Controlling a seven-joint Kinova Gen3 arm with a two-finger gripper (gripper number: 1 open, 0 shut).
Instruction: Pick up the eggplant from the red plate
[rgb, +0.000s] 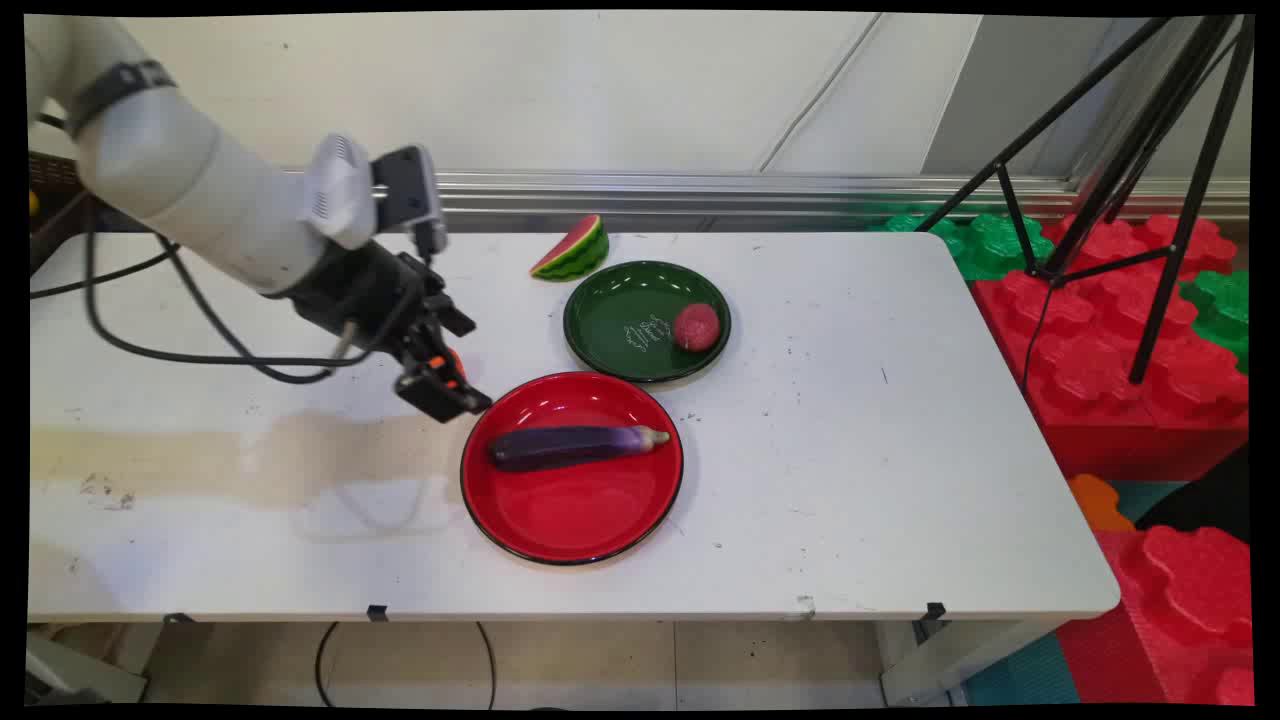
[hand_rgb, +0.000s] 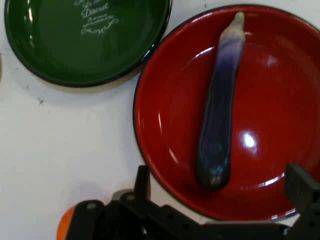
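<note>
Here, gripper (hand_rgb: 220, 200) spread wide and empty over the red plate's (hand_rgb: 280, 100) rim by the eggplant (hand_rgb: 220, 120), main view alone catching the watermelon slice (rgb: 572, 249) and pink ball (rgb: 696, 327) on the green plate (rgb: 610, 315).

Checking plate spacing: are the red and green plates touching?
Touching. The hand view shows the red plate's rim meeting the green plate's rim; the main view shows the rims very close.
</note>
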